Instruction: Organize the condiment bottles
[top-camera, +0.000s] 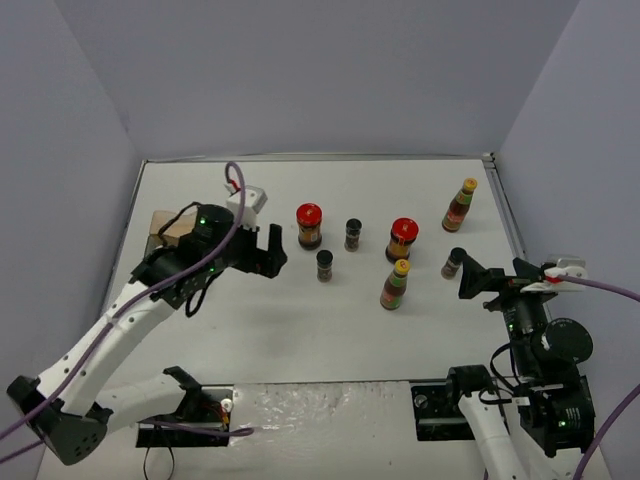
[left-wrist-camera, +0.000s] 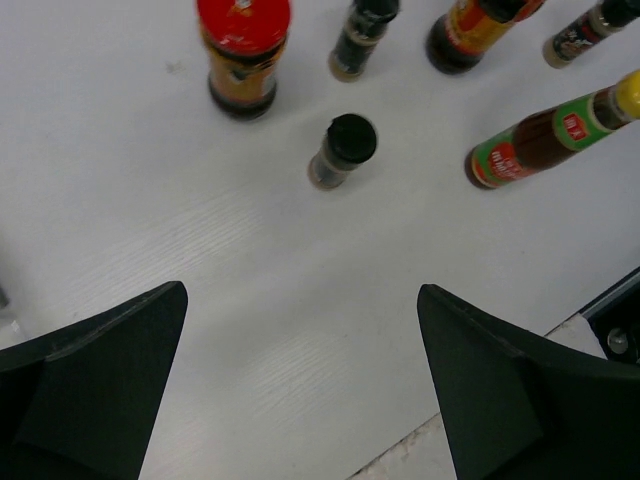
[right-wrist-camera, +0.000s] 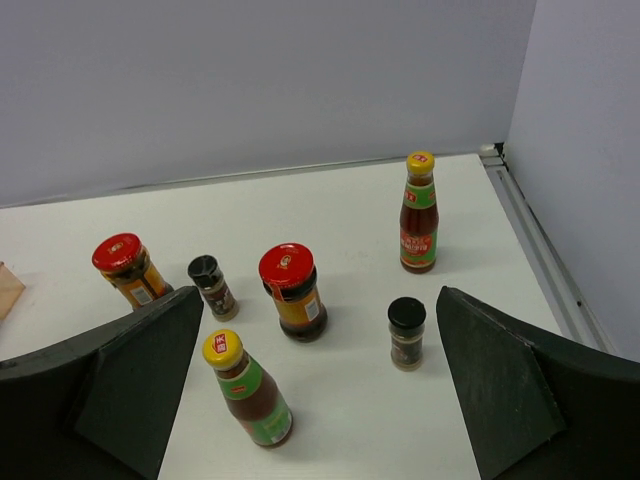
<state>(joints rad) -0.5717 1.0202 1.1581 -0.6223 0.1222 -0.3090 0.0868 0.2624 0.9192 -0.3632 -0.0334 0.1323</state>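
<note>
The condiment bottles stand loose on the white table. In the middle are a red-lidded jar (top-camera: 309, 225) (left-wrist-camera: 243, 55), two black-capped spice jars (top-camera: 353, 234) (top-camera: 325, 265), a second red-lidded jar (top-camera: 402, 238) (right-wrist-camera: 292, 290) and a yellow-capped sauce bottle (top-camera: 396, 284) (right-wrist-camera: 250, 388). Further right stand another sauce bottle (top-camera: 459, 205) (right-wrist-camera: 419, 212) and a third spice jar (top-camera: 453, 263) (right-wrist-camera: 406, 332). My left gripper (top-camera: 272, 250) (left-wrist-camera: 302, 292) hovers open just left of the group, with nothing between its fingers. Open and empty as well, my right gripper (top-camera: 480, 280) (right-wrist-camera: 320, 295) sits right of the third spice jar.
A clear brownish rack (top-camera: 168, 225) (right-wrist-camera: 5, 285) sits at the table's left side, behind my left arm. Grey walls close in the table (top-camera: 300, 330) on three sides. The arm bases stand at the near edge.
</note>
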